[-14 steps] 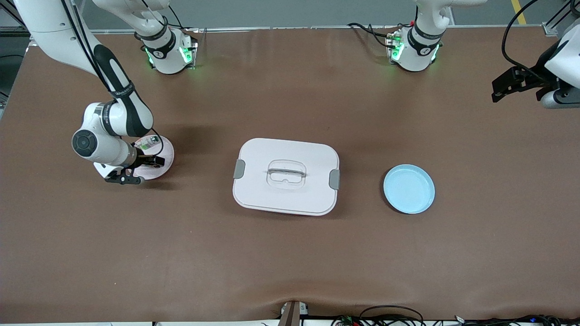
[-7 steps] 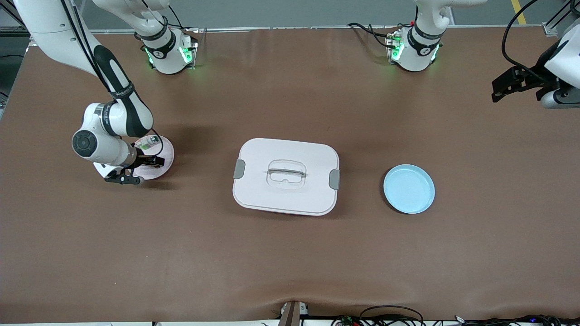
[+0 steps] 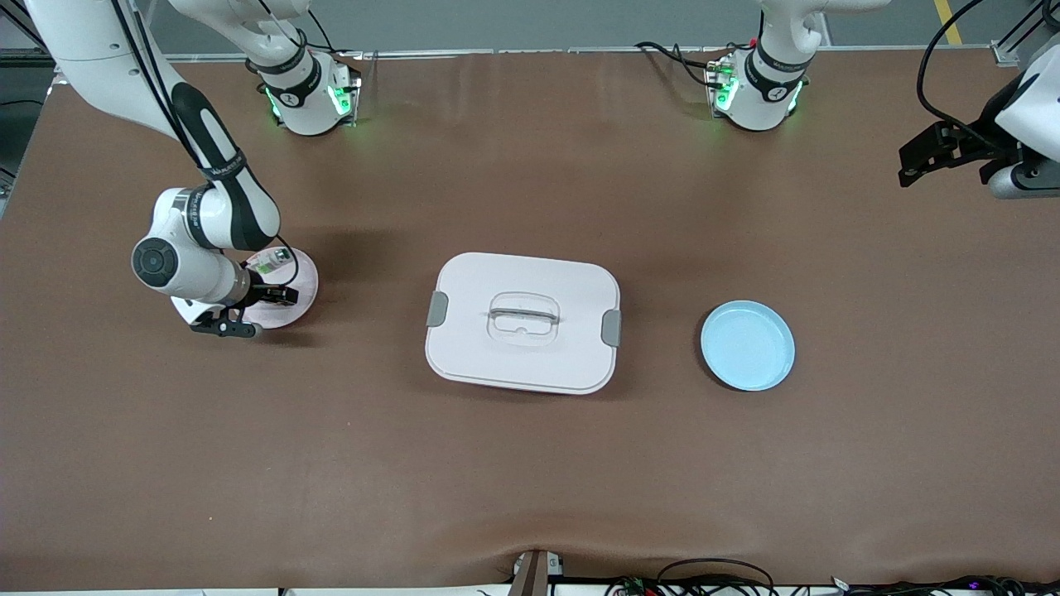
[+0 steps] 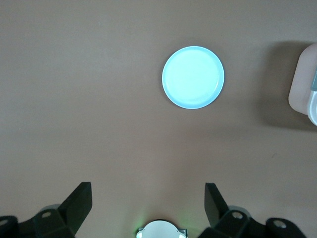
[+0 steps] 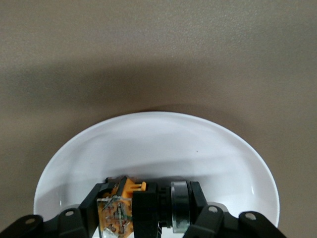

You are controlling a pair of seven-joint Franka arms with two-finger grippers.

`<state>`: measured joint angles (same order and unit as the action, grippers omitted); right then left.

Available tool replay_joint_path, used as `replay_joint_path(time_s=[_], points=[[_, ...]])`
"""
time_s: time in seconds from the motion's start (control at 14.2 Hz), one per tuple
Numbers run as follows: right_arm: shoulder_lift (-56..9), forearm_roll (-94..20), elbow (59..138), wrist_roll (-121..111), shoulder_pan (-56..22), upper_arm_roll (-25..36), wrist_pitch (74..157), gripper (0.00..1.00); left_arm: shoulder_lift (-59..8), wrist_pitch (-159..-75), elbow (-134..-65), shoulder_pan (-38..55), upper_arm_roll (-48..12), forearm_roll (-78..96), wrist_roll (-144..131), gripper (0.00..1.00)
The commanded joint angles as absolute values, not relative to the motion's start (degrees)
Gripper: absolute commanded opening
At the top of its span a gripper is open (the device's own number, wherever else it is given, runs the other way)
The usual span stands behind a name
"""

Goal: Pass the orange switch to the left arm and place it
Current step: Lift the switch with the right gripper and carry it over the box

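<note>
Table (image 3: 530, 480): brown mat surface, spanning the whole front view; cables hang along its edge nearest the front camera.

Arms: two, white with black joints. The right arm (image 3: 207, 157) reaches down to the pink plate at its own end of the table. The left arm (image 3: 1023, 124) waits raised above its end of the table.

Box (image 3: 523, 321): white, rounded-rectangular, grey clasps on two sides, clear recessed handle on the lid. It sits mid-table, between the two plates, directly on the line from one plate to the other.

Blue plate (image 3: 748, 345): round, pale blue, toward the left arm's end, near the box but apart from it. It also shows in the left wrist view (image 4: 193, 77).

Pink plate (image 3: 302, 277): round, pale, toward the right arm's end, partly covered by the right arm's wrist. It reads white in the right wrist view (image 5: 163, 144).

Left gripper (image 4: 148, 203): up in the air over bare table, fingers spread wide, holding nothing.

Right gripper (image 5: 148, 208): low in the pink plate, fingers closed in on the switch.

Switch (image 5: 148, 201): black body with an orange end and a metal ring, lying in the pink plate, pinched between the right gripper's fingers.

Green-and-white part (image 3: 267, 264): small, on the pink plate beside the right gripper.
</note>
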<state>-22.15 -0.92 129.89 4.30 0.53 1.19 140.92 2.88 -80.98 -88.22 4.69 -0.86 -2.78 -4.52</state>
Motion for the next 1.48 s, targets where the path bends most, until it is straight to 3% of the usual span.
replay_joint_path(time_s=[0.0, 0.56, 0.92, 1.27, 1.41], points=[[-21.97, 0.00, 130.17, 5.71, 0.44, 0.88, 141.07, 0.31, 3.34, -80.16, -88.15, 4.39, -0.97, -2.37, -3.25, 1.00], [-18.38, 0.00, 128.59, 5.62, -1.05, 0.79, 134.23, 0.29, 3.16, -80.51, -88.51, 4.39, -1.05, -2.20, -3.25, 1.00], [-14.33, 0.00, 119.91, 7.81, -2.90, 0.70, 114.13, 0.29, 2.29, -81.91, -88.51, 4.40, -1.05, -2.11, -3.25, 1.00], [-14.06, -0.78, 102.43, 19.84, -10.00, 0.62, 87.59, 0.29, 1.58, -84.98, -88.42, 4.48, -1.14, -0.80, -3.25, 1.00], [-14.33, -2.54, 97.14, 23.80, -12.64, 0.53, 82.28, 0.28, 1.67, -85.17, -88.42, 4.48, -1.14, 0.96, -3.34, 1.00]])
